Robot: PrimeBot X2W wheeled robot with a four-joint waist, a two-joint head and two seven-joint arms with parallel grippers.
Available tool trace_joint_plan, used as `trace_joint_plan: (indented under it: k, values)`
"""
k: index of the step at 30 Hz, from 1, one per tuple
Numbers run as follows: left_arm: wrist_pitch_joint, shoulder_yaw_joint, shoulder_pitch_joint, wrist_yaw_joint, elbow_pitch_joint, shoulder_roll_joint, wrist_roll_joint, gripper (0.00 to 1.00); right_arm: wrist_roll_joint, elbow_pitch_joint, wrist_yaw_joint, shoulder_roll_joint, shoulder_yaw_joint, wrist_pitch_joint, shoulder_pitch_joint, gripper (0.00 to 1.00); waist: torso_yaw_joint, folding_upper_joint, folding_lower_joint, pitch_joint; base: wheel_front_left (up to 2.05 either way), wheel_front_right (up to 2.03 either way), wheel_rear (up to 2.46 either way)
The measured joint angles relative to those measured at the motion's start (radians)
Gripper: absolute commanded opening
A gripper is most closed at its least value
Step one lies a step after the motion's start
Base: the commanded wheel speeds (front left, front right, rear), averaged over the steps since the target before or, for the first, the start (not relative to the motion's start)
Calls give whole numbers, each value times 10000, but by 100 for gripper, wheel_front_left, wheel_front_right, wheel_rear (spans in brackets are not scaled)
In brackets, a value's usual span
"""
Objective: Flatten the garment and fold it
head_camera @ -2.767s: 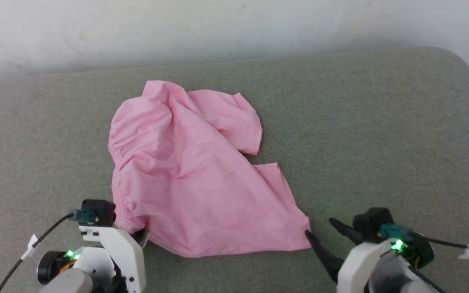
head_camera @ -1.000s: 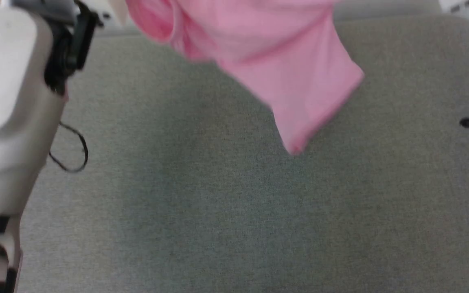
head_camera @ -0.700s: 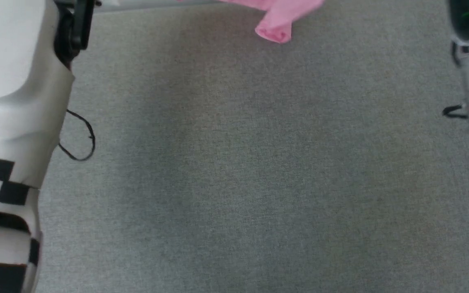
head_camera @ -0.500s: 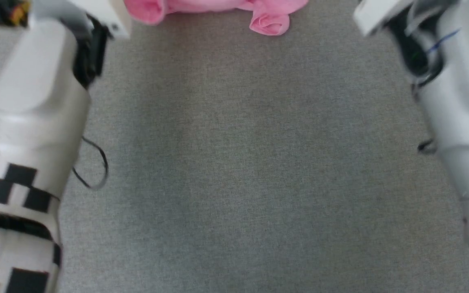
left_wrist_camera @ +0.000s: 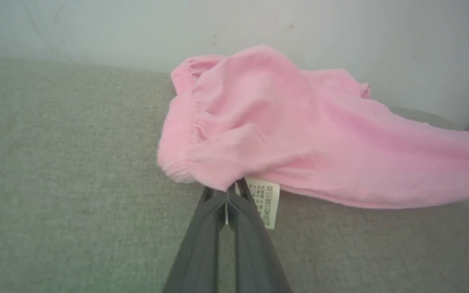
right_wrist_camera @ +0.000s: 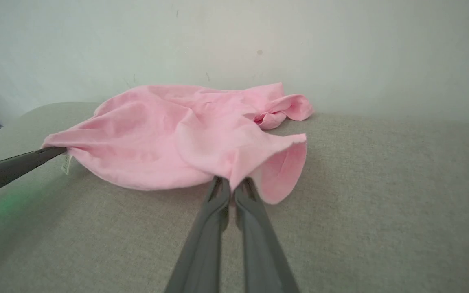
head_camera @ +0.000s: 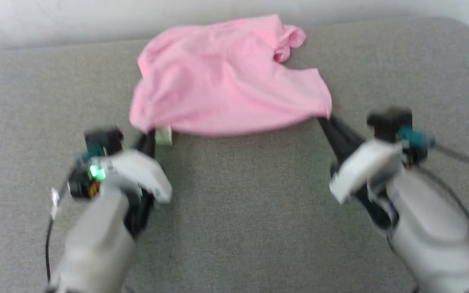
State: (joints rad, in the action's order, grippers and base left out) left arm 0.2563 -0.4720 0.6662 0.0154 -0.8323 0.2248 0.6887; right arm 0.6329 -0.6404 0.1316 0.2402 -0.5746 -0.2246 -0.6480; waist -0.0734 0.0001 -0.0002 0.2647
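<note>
Now we are mid-flattening: the garment [head_camera: 226,85] lies rumpled at the far edge of the grey cushion [head_camera: 242,211], left gripper [left_wrist_camera: 226,193] pinching its waistband corner, right gripper [right_wrist_camera: 232,183] pinching a hem corner; next we should pull them apart

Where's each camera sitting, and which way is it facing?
Head view: on the head, facing forward-down at pink shorts on grey cushion; left gripper and right gripper show.
Left wrist view: behind its shut jaws, facing waistband and label.
Right wrist view: behind its shut jaws, facing a leg hem.
Wrist views share shorts and wall.
</note>
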Motion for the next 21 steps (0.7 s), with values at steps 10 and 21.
trace_joint_plan:
  k: [10, 21]
  values:
    - [-1085, -146, -4741, -1910, 5156, 963, -199, 0, -1081, 3753, -2, 723, 1812, 1267, 4955, 0, -63, 0, -3, -1277, 0, 0, 0]
    - [-3513, -178, -8306, -4286, 10715, 2685, -198, 0, -2604, 8920, 0, -604, 4234, 4834, 9447, 0, -110, 0, 0, -1871, 0, 0, 0]
